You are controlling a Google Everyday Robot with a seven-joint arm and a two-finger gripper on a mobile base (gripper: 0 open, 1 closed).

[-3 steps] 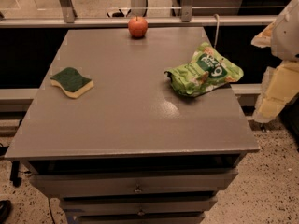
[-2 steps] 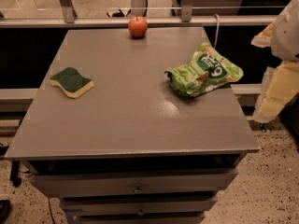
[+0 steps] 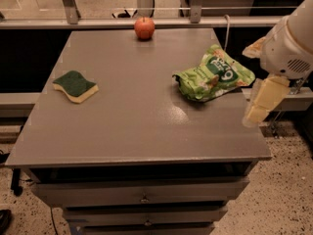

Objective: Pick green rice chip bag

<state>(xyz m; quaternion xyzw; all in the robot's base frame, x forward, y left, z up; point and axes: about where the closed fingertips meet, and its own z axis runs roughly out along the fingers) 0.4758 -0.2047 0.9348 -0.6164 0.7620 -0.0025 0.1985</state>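
Gripper (image 3: 255, 112) right of table (image 3: 137, 111) | one each: green rice chip bag (image 3: 213, 74), apple (image 3: 145, 27), sponge (image 3: 75, 85)

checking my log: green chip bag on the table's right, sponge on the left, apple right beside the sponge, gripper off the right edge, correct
One slip: the apple is not beside the sponge; the camera view shows it at the far edge of the table. The green rice chip bag on the right, sponge on the left and gripper off the right edge all hold.
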